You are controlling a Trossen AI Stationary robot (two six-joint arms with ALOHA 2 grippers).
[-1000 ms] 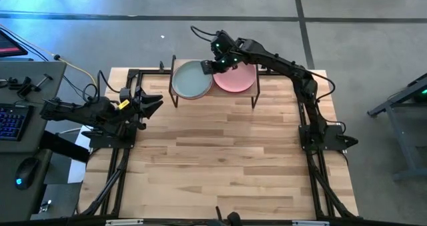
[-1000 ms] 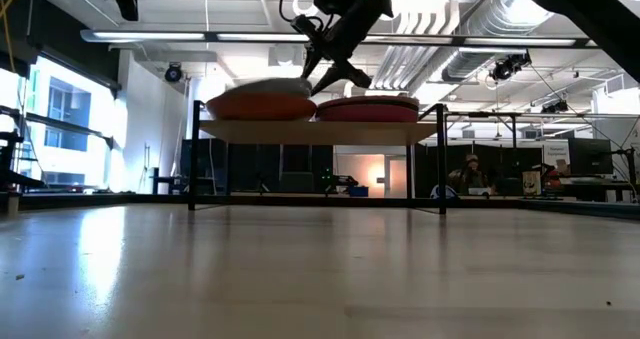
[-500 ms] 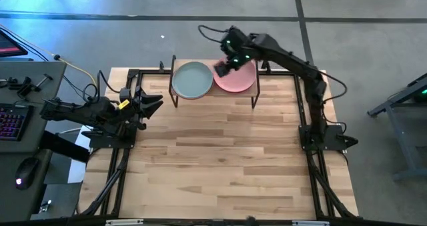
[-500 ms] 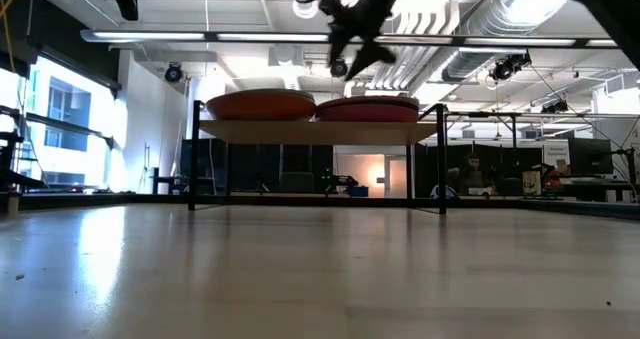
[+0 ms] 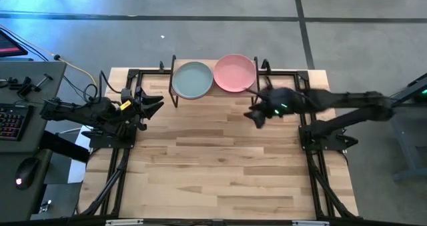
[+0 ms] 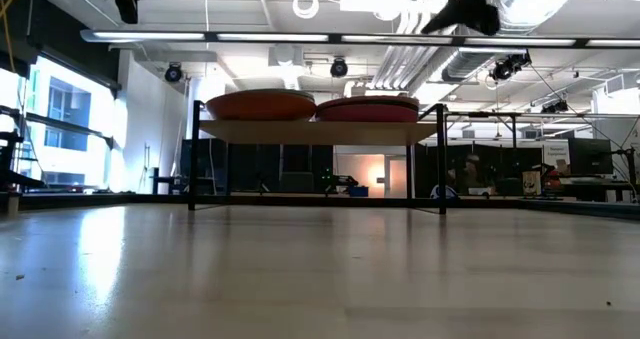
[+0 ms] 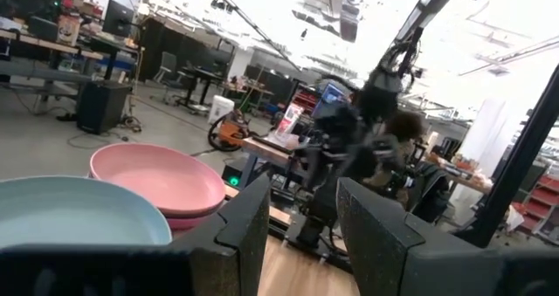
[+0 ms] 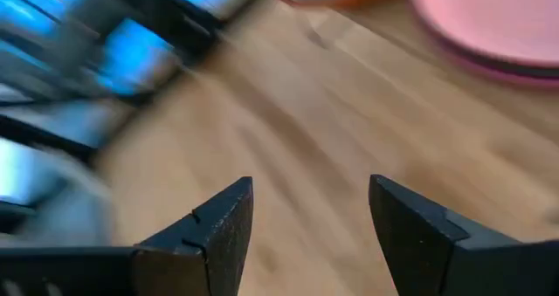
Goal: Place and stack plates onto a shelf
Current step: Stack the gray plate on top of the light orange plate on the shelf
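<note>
The shelf (image 5: 213, 96) stands at the table's far edge and carries two stacks of plates. A pale teal plate (image 5: 192, 79) tops the left stack, and a salmon pink plate (image 5: 235, 73) tops the right one. In the low view a terracotta plate (image 6: 260, 105) shows at the foot of the left stack. In the left wrist view a magenta rim (image 7: 188, 219) shows under the pink plate (image 7: 157, 178). My right gripper (image 5: 254, 117) is open. It hovers over the table just near of the shelf's right end, its fingers apart (image 8: 310, 217). My left gripper (image 5: 156, 103) waits open at the table's left, level with the shelf.
Bare butcher-block tabletop (image 5: 220, 166) stretches from the shelf to the near edge. Black frame rails (image 5: 113, 166) run along the table's left and right sides. A desk with a keyboard (image 5: 13, 119) stands beyond the left edge.
My right gripper has left the teal plate's right edge. It rose, crossed over the pink stack, then swung off the shelf toward the table's near-right side. The teal plate, raised at that edge a second ago, now lies flat on its stack.
</note>
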